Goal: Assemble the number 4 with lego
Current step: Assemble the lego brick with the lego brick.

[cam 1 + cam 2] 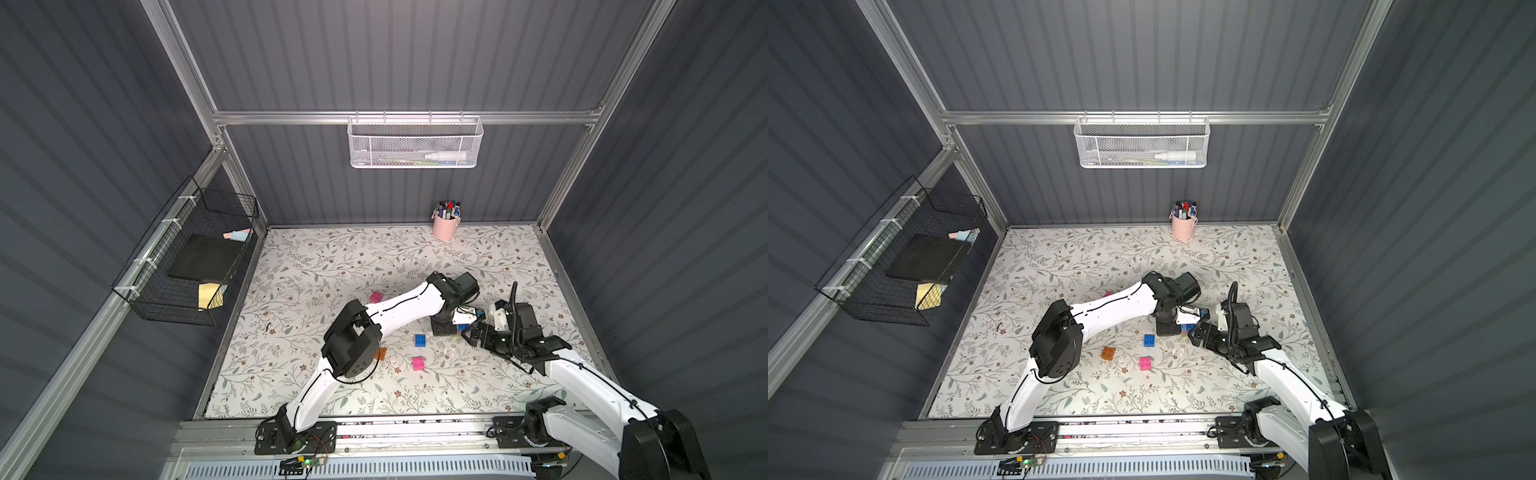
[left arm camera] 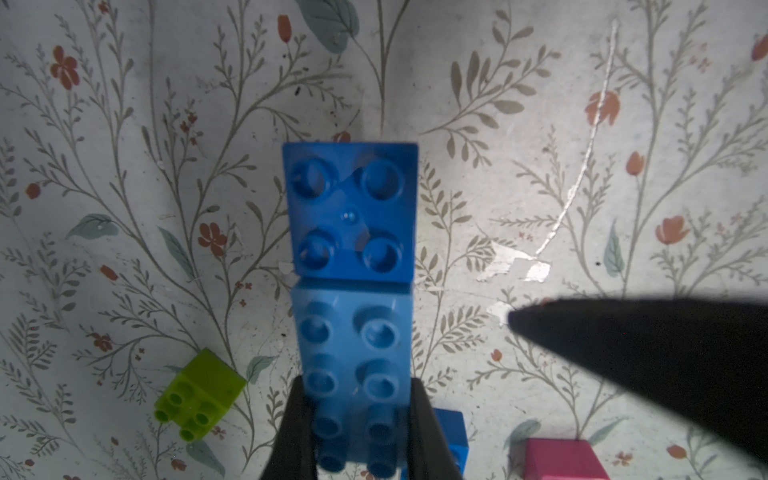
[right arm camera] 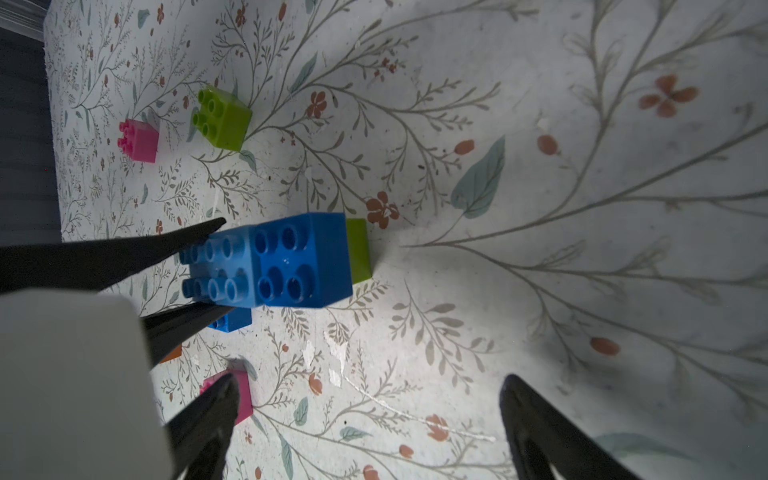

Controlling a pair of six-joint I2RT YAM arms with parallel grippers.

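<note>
My left gripper (image 2: 357, 432) is shut on a long light-blue lego brick (image 2: 353, 365), held just above the mat. A dark-blue square brick (image 2: 351, 212) is joined to its far end. In the right wrist view a lime green brick (image 3: 359, 249) sits tight against that dark-blue brick (image 3: 303, 259). My right gripper (image 3: 370, 415) is open and empty, close beside them (image 1: 473, 332). Loose lego on the mat: blue (image 1: 420, 340), pink (image 1: 418, 363), orange (image 1: 1108, 353), another pink (image 1: 376, 296), and a tipped lime green brick (image 2: 199, 395). No number 4 shape is in view.
A pink pen cup (image 1: 445, 226) stands at the back edge of the floral mat (image 1: 332, 257). A black wire basket (image 1: 187, 257) hangs on the left wall and a white mesh basket (image 1: 413, 143) on the back rail. The two arms nearly meet right of centre.
</note>
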